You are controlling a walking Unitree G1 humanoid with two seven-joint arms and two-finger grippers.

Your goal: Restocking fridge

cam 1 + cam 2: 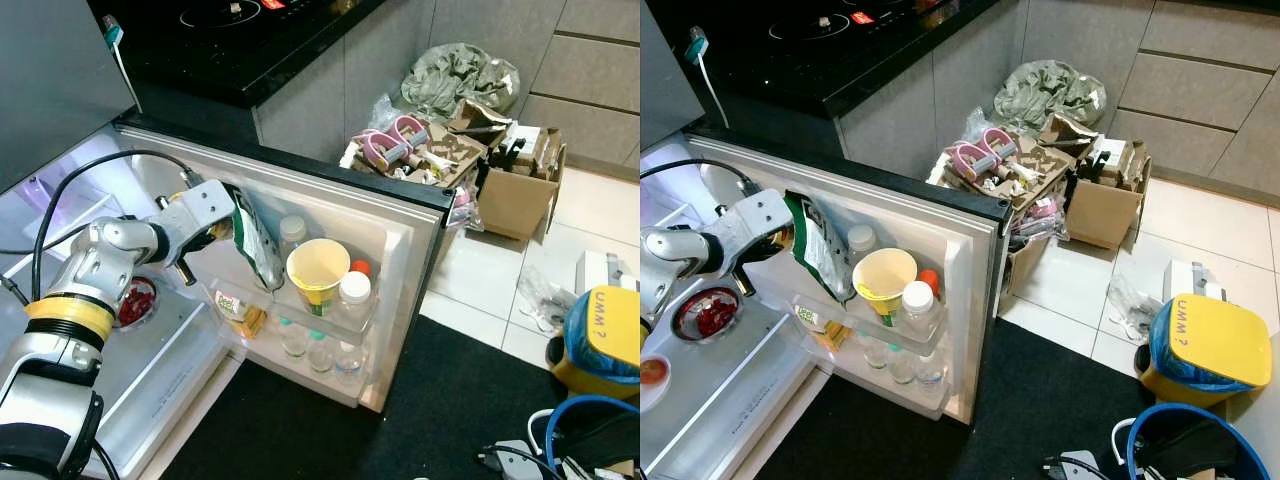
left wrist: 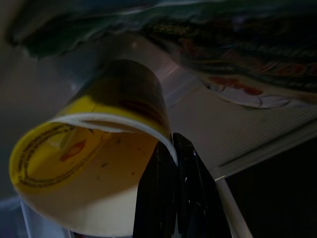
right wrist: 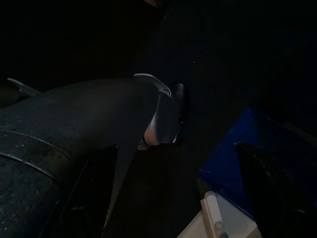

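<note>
The fridge door (image 1: 405, 270) stands open, its shelves facing me. A yellow paper cup (image 1: 318, 272) sits on the upper door shelf between a green snack bag (image 1: 255, 245) and a white-capped bottle (image 1: 353, 295). My left arm reaches in behind the bag. In the left wrist view my left gripper (image 2: 173, 143) is shut in front of the yellow cup (image 2: 84, 163). Small bottles (image 1: 320, 350) stand on the lower door shelf, beside a yellow packet (image 1: 238, 310). My right arm hangs idle; its view is very dark.
A bowl of red food (image 1: 705, 312) rests on the fridge's inner shelf. A heap of cardboard boxes and bags (image 1: 450, 150) lies against the cabinets. A yellow-lidded bin (image 1: 1205, 345) and a blue bucket (image 1: 1185, 440) stand at the right on the floor. A black hob (image 1: 230, 25) tops the counter.
</note>
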